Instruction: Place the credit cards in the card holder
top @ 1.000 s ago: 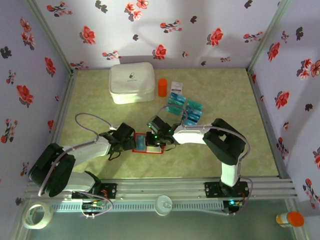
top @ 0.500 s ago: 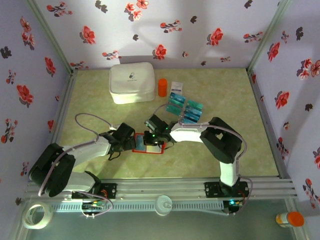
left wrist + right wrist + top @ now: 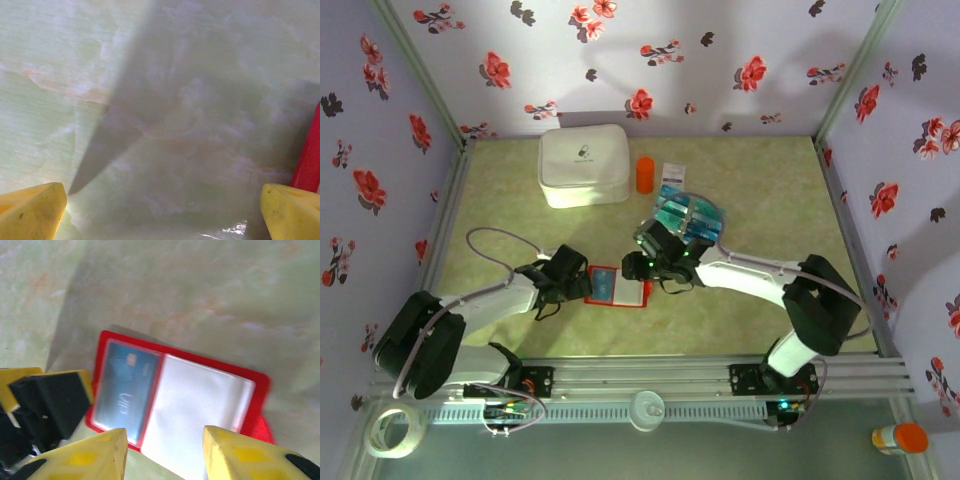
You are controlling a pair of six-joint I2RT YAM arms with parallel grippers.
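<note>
The red card holder [image 3: 618,287] lies open on the table, and in the right wrist view it [image 3: 252,382] shows two clear pockets. A blue credit card [image 3: 124,385] sits in its left pocket; the right pocket holds nothing. More teal credit cards [image 3: 690,215] lie in a loose pile behind the holder. My right gripper [image 3: 655,266] hovers open above the holder's far right corner, its yellow fingertips [image 3: 100,455] apart with nothing between them. My left gripper [image 3: 584,284] stands wide open at the holder's left edge, and the red edge [image 3: 310,150] runs beside its right fingertip [image 3: 290,212].
A large white zip case [image 3: 584,165], an orange cylinder [image 3: 645,174] and a small white packet [image 3: 674,172] stand at the back. Flowered walls close the table on three sides. The metal rail [image 3: 650,380] runs along the near edge.
My right gripper has opened and drawn back to the right, off the card holder, leaving the blue card in the left pocket. The left arm has stayed put.
</note>
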